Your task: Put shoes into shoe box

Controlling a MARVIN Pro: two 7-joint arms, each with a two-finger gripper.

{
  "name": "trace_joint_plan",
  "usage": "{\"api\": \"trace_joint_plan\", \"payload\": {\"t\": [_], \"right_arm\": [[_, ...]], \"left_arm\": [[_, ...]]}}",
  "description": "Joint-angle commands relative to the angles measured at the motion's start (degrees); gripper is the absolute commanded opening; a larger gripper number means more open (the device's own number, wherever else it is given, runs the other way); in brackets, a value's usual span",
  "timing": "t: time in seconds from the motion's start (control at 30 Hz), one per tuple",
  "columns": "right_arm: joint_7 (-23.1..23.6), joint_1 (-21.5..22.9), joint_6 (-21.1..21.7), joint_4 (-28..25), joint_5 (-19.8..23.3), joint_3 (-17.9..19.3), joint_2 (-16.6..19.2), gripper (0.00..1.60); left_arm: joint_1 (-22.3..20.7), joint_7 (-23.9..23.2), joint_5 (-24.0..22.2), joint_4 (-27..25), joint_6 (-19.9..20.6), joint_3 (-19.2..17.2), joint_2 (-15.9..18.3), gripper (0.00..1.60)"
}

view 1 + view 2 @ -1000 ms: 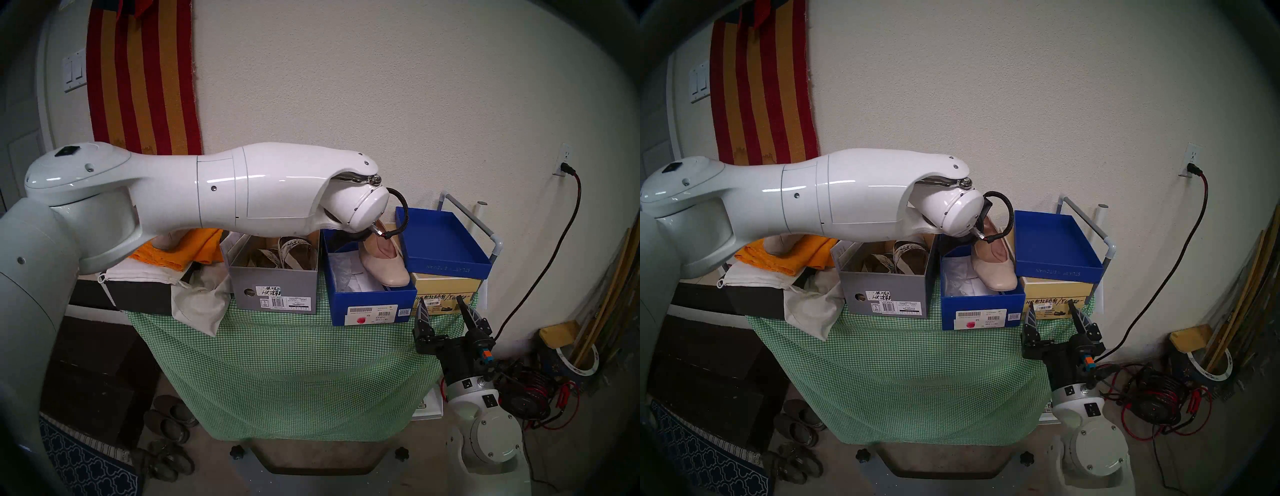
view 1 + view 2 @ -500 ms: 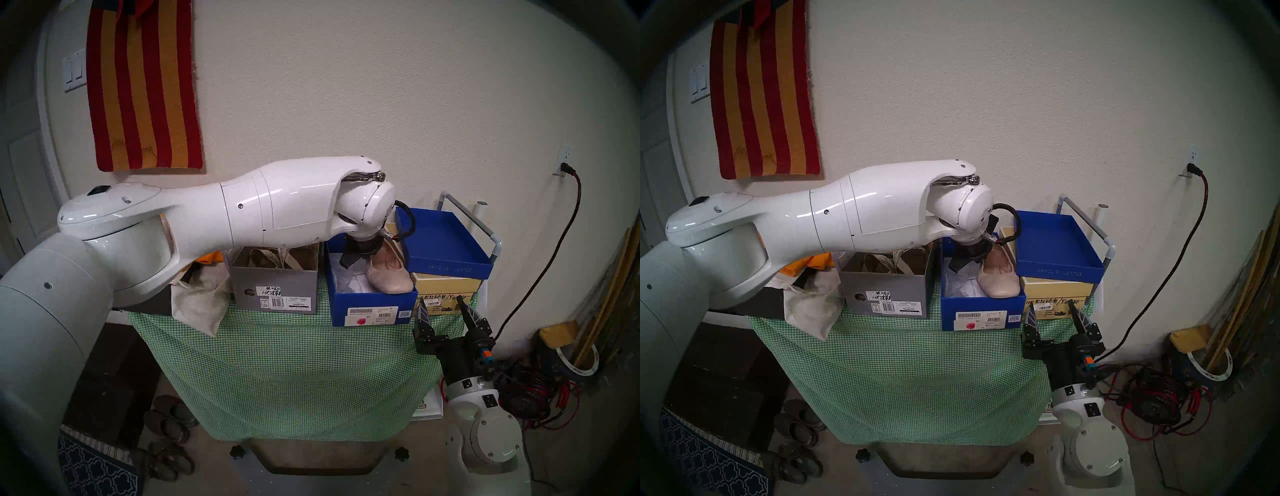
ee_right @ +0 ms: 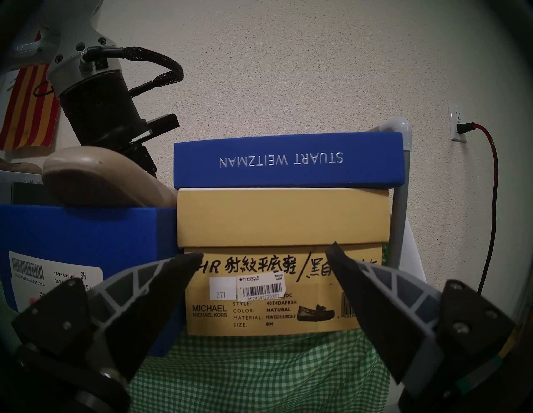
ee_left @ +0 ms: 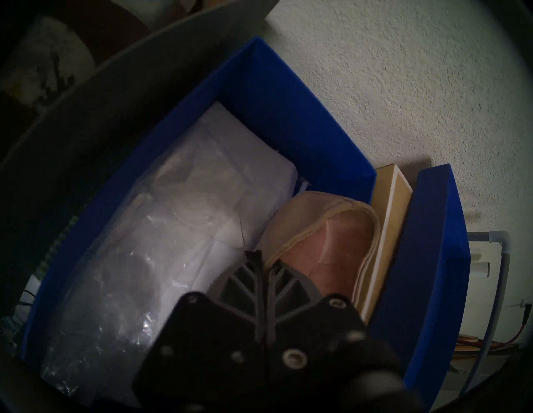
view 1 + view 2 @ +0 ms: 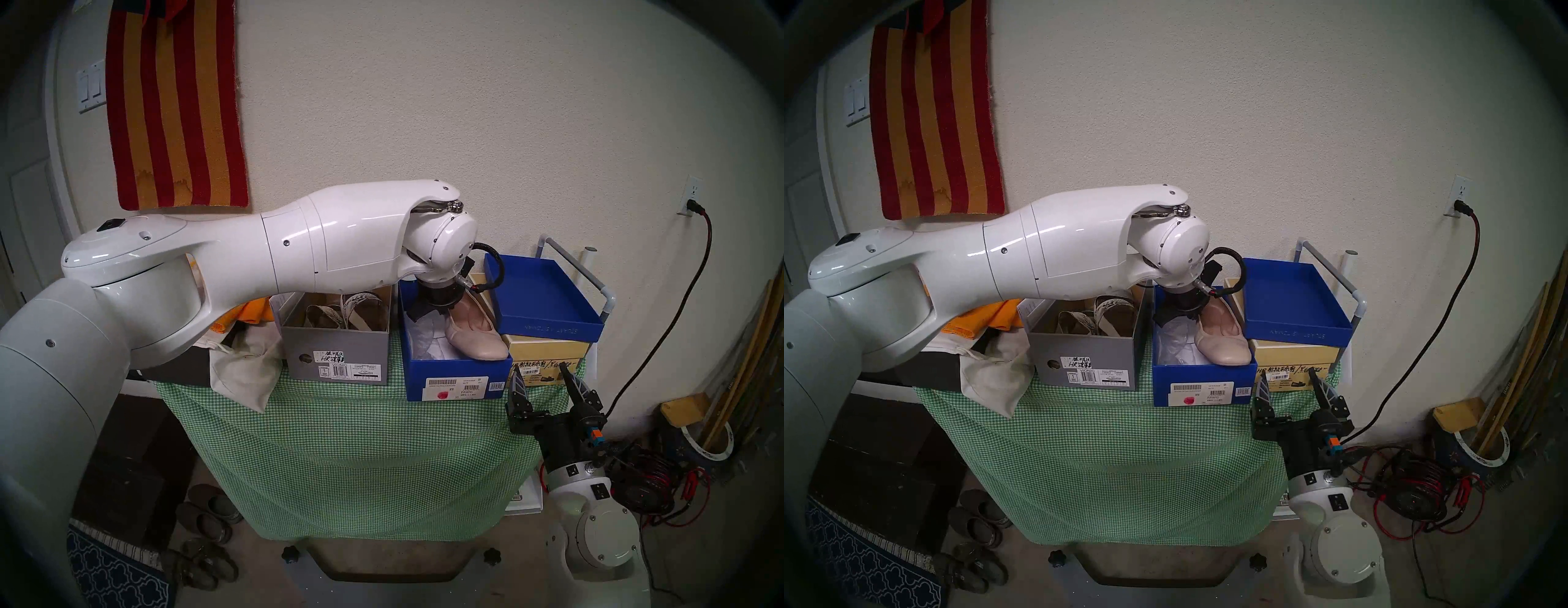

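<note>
The shoe [image 5: 475, 335], pinched by the left gripper [image 4: 264, 269], is now laid lower across the shoe box [image 5: 456, 380] rim, hemmed by the tan box [image 5: 547, 352]; the right gripper [image 5: 547, 382] is held spread.

the shoe's [image 4: 323, 248] toe – hidden by the left end effector [image 4: 264, 269] – small label print unreadable.

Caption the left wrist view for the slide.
Left end effector shut on the beige flat's rim, lowering it into the blue shoe box beside white tissue paper.

Blue lid [image 3: 288, 160]: STUART WEITZMAN. Tan box [image 3: 284, 219]: MICHAEL KORS. Grey box [image 5: 335, 350]: VIONIC.
</note>
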Motion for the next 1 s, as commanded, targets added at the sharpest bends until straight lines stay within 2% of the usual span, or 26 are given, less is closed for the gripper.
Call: {"api": "trace_joint_plan", "payload": {"t": [0.0, 0.17, 0.4, 0.63, 0.8, 0.97], "right_arm": [[0.0, 0.0, 0.0, -0.1, 0.0, 0.0, 0.0, 1.6], [0.0, 0.0, 0.0, -0.1, 0.0, 0.0, 0.0, 1.6], [0.0, 0.0, 0.0, -0.1, 0.0, 0.0, 0.0, 1.6], [0.0, 0.0, 0.0, -0.1, 0.1, 0.0, 0.0, 1.6], [0.0, 0.0, 0.0, -0.1, 0.1, 0.0, 0.0, 1.6], [0.0, 0.0, 0.0, -0.1, 0.1, 0.0, 0.0, 1.6]], "left_arm": [[-0.8, -0.9, -0.2, 2.0, 2.9, -1.0, 0.9, 0.0], [1.3, -2.9, -0.2, 4.3, 4.8, -0.5, -0.8, 0.0], [2.0, -3.8, 1.0, 5.3, 7.0, 0.8, -2.2, 0.0], [1.6, -4.3, 3.7, 6.0, 8.0, 3.4, -2.3, 0.0], [1.4, -4.1, 5.8, 5.3, 7.4, 5.2, -1.5, 0.0], [2.7, -4.9, 4.6, 5.8, 7.6, 4.8, -1.2, 0.0]]}}
